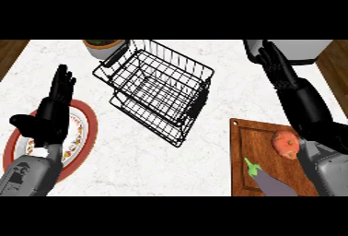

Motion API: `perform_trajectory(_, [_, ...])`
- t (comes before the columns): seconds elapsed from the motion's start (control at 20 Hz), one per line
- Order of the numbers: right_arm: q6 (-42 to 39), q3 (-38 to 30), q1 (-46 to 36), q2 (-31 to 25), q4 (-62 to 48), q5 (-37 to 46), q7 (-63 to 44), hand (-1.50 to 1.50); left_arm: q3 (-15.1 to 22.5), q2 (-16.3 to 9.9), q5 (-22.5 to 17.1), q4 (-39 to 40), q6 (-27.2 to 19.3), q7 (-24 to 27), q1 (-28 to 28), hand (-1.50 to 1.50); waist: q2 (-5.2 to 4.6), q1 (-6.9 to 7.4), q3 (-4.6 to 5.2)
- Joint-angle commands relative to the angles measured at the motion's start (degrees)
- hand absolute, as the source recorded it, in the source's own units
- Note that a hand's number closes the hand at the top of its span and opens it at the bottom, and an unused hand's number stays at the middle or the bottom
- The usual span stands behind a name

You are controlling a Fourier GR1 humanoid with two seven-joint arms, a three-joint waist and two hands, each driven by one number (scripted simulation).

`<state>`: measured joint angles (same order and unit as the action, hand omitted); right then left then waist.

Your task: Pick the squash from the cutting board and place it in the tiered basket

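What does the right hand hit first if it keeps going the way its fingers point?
Probably the white appliance at the counter's far right corner. The right hand has straight fingers aimed up and away toward it, and the fingertips already overlap its edge; height is unclear, so it may pass over.

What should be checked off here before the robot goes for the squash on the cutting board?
1. Squash on the cutting board: ok, the orange-red piece lies near the board's right side, partly behind the right forearm.
2. Nearby clutter: not ok, an eggplant lies on the same board just below it.
3. Right hand free: ok, fingers straight, holding nothing, raised beyond the board.
4. Left hand out of the way: ok, open over the red-rimmed plate.
5. Tiered basket ready: ok, both wire tiers look empty.
6. Path from board to basket: ok, bare counter between.
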<state>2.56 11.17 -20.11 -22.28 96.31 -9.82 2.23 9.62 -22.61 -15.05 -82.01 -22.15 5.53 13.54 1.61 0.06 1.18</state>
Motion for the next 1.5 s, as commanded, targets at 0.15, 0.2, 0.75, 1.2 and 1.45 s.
perform_trajectory(0.15, [5.69,-16.45,6.31,-8.41,-1.06,0.51,2.49,1.50,3.00,1.47,1.09,2.39,-1.26,-3.61,-9.43,0.00,-1.34,-2.21,-1.27])
perform_trajectory(0.2, [6.94,-20.50,8.09,-9.88,-2.65,0.19,4.10,1.50,3.27,1.30,1.30,3.85,-1.32,-3.05,-12.78,0.00,-1.40,-2.87,-1.33])
perform_trajectory(0.75, [17.66,-41.30,28.46,-0.09,1.47,-9.20,3.81,-1.50,6.57,4.74,2.63,5.35,1.02,-3.03,-16.57,0.00,-1.43,-1.01,-1.17])
perform_trajectory(1.2, [8.05,-27.41,40.99,-15.16,11.96,3.34,-21.19,-1.50,8.77,7.24,4.89,5.00,-1.60,-3.24,-15.77,0.00,-1.84,-0.34,-0.91])
perform_trajectory(1.45, [5.63,-25.71,43.68,-24.12,19.88,10.33,-35.92,-1.50,7.55,5.61,3.82,3.50,-0.03,-4.26,-16.74,0.00,-1.69,0.21,-0.96])
